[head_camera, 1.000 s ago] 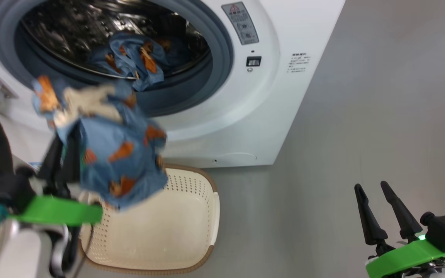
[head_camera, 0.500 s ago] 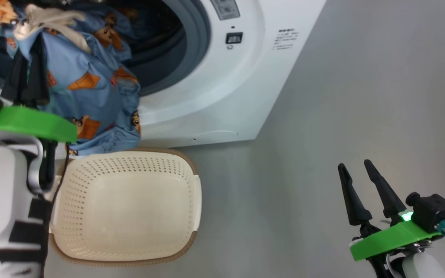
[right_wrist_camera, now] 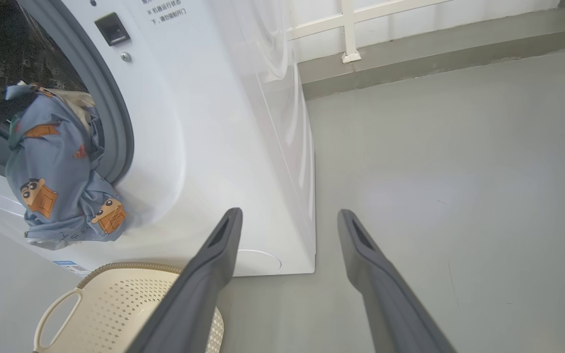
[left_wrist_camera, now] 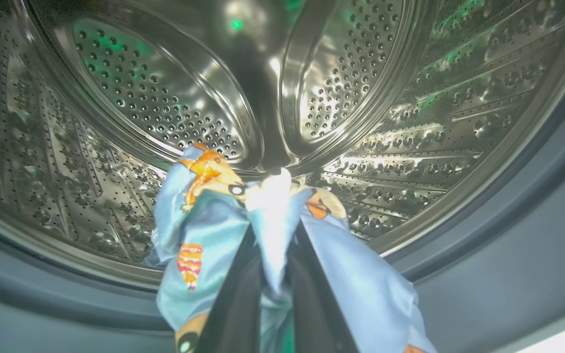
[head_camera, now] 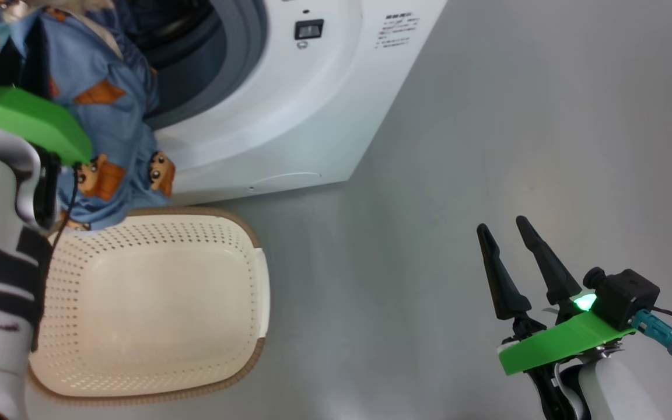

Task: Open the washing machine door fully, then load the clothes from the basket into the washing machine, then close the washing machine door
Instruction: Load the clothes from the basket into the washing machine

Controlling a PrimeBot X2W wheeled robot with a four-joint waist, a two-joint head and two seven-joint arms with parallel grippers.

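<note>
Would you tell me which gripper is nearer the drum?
Left. The left gripper, shut on a garment, is at the mouth of the drum; the right gripper hangs open over the floor, away.

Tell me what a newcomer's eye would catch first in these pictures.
The light-blue cartoon-print garment, pinched in the left gripper, hangs at the mouth of the washing machine, with the shiny perforated steel drum just ahead. Below it sits the cream basket; the right gripper hovers open over grey floor at lower right.
</note>
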